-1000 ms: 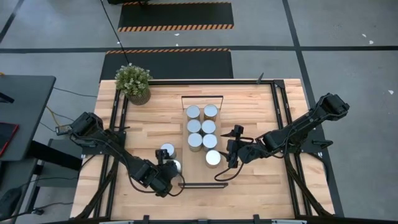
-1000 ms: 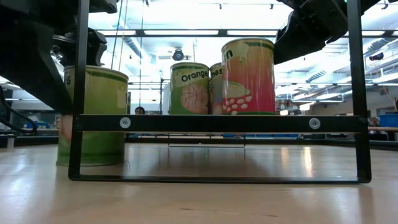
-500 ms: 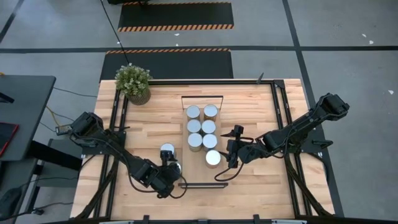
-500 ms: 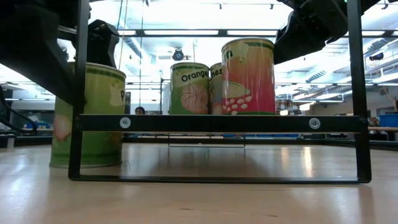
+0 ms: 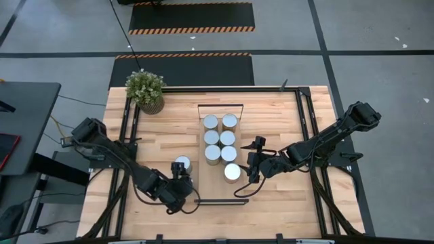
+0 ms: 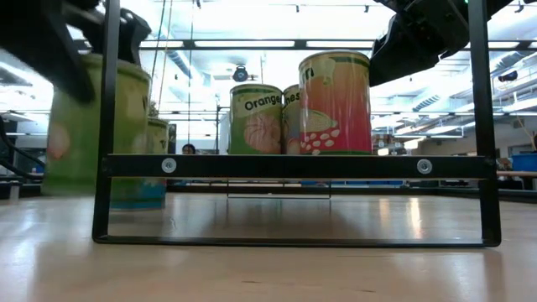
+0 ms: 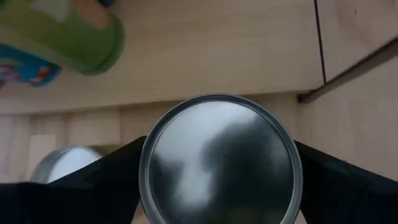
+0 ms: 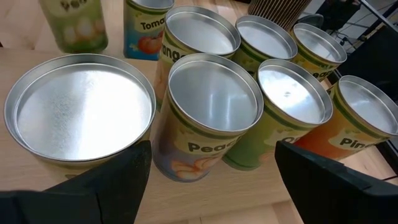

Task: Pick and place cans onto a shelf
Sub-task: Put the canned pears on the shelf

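Cans on the shelf [image 5: 252, 115], the long light-wood board with black bars at its short ends, which lies across the middle of the worktop [image 5: 108, 203]. Seven cans stand in a tight block near the board's centre: six in two columns [image 5: 220, 139], their silver tops touching or nearly so, and a seventh can [image 5: 232, 172] just beside them toward the near edge. The right tool [image 5: 252, 167] rests beside this seventh can on its right; in the right wrist view its two dark fingers [image 8: 106, 186] are spread wide, one on each side of the near cans, touching none of them, with the seventh can's wide silver top [image 8: 79, 112] close before the camera. The left tool [image 5: 182, 190] sits near the worktop's near-left part, beside the shelf's left long edge; the left wrist view shows its fingers [image 7: 106, 180] pinching a held can [image 7: 217, 160] from both sides, the round silver lid filling the lower middle of the picture. The low view shows this green can [image 6: 88, 126] blurred and clear of the worktop surface. An eighth can [image 5: 182, 163] stands just beyond the left tool, apart from the block. A potted plant [image 5: 146, 89] occupies the far-left corner of the worktop.
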